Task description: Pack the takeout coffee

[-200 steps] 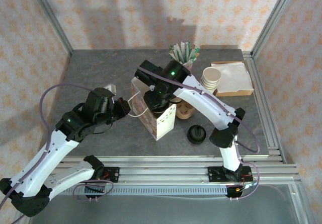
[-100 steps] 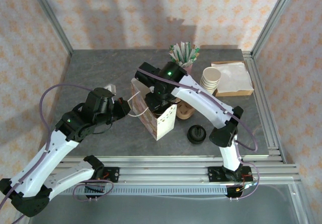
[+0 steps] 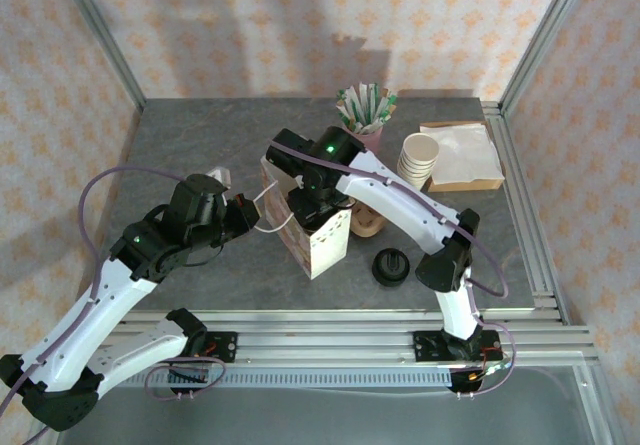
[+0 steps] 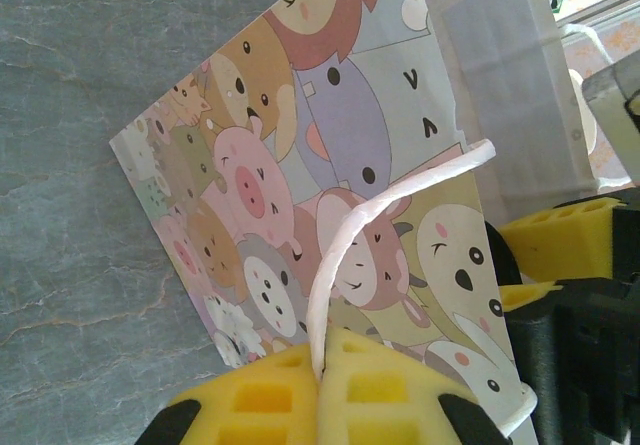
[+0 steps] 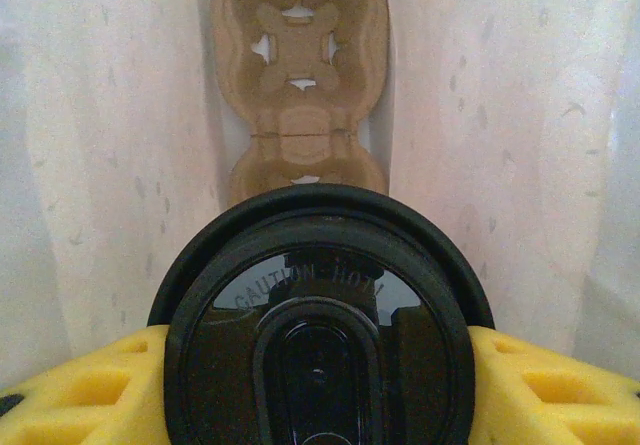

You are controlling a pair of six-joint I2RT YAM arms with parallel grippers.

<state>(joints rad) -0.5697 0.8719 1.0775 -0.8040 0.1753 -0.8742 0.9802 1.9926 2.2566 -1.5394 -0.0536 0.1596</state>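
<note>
Left gripper (image 4: 322, 385): pinched shut on one handle (image 4: 340, 255) of bag (image 3: 322, 247).
Right gripper (image 5: 320, 375): half-spread, gripping one coffee (image 5: 320, 295).
Coffee: inside bag, above one carrier (image 5: 300, 85).
Loose lid (image 3: 391, 265): one, bag's 4 o'clock.

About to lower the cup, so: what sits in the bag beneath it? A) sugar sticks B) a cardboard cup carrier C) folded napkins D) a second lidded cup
B: past the takeout coffee, a brown moulded cup carrier lies between the white inner walls of the bag.
</note>
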